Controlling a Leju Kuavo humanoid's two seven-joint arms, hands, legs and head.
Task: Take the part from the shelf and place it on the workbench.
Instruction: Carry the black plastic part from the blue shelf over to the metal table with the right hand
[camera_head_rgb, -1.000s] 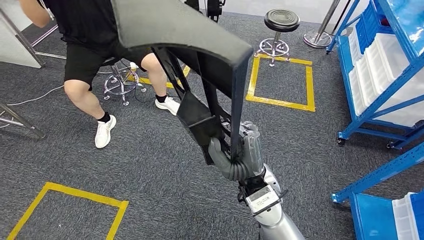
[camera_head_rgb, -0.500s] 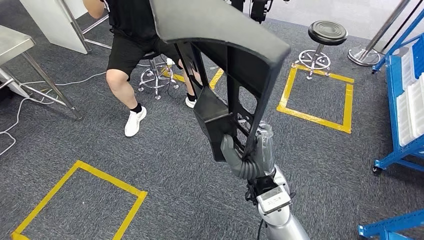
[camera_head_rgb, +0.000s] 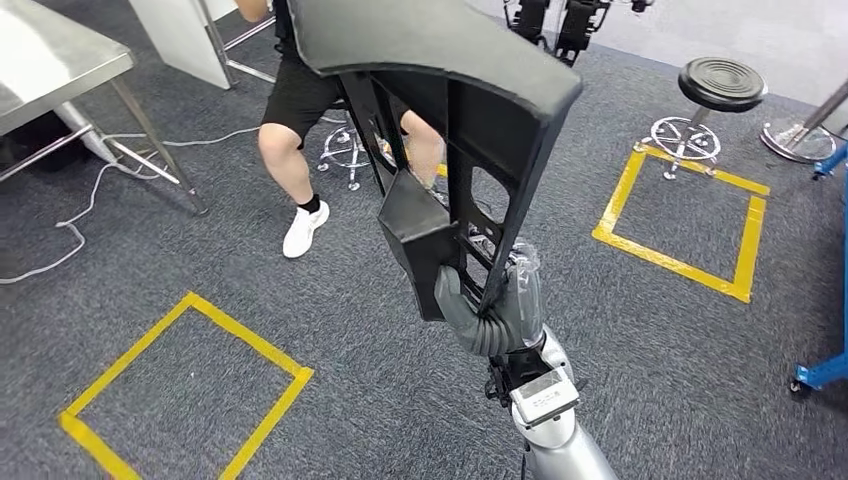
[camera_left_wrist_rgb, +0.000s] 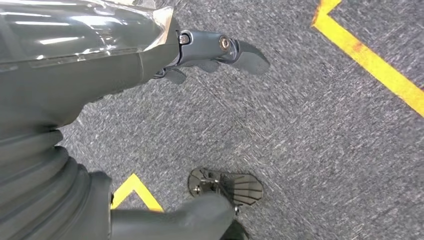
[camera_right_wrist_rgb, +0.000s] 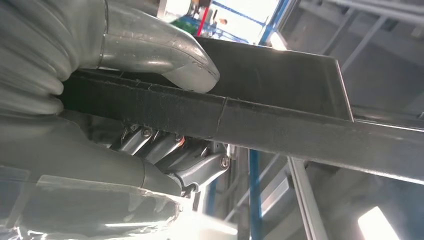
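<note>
My right hand grips the lower bar of the big black plastic part, thumb on one side and fingers curled round the other, holding it up over the grey carpet. My left hand hangs above the carpet with its fingers apart, holding nothing. A person sits ahead beside a metal table.

Grey carpet floor: yellow tape squares, stool, probably cable.
</note>
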